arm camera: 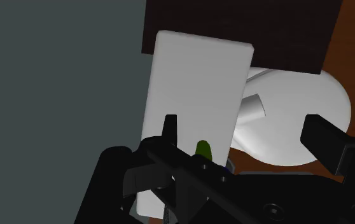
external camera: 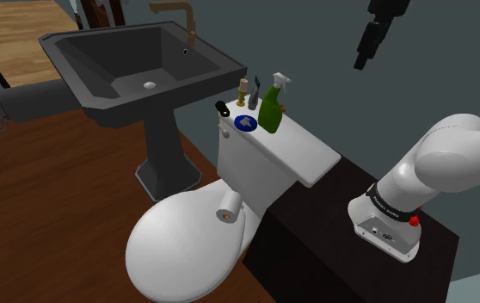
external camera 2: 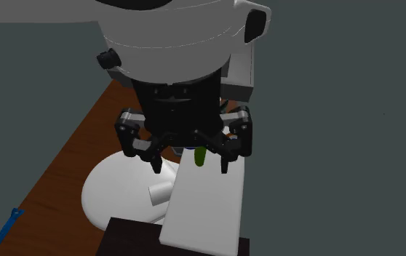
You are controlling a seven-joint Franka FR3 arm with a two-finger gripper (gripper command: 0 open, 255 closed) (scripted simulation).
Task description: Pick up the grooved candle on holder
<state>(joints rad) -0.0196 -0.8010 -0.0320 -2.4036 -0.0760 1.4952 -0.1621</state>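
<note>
Tan and brassy, the grooved candle on holder (external camera: 243, 89) stands untouched at the sink end of the white tank lid (external camera: 303, 155), just beside the green spray bottle (external camera: 272, 108). Counted on that lid: one candle, one spray bottle, one blue dish (external camera: 245, 123), one slim grey item (external camera: 254, 93) and one small black item (external camera: 223, 109). In the shoulder view the black tool (external camera: 364, 58) hangs well above the lid and carries nothing, so I judge the task barely begun, with descent, closing and lift all left.

From the second exterior view the tool (external camera 2: 190, 161) faces the camera over the tank lid (external camera 2: 205, 207), fingers spread wide and empty, one green bottle (external camera 2: 201, 155) between them.

Along the wrist view the tool (arm camera: 243, 127) looks down on the tank lid (arm camera: 195, 76), wide apart, with the bottle's green tip (arm camera: 203, 149) near one finger.
</note>
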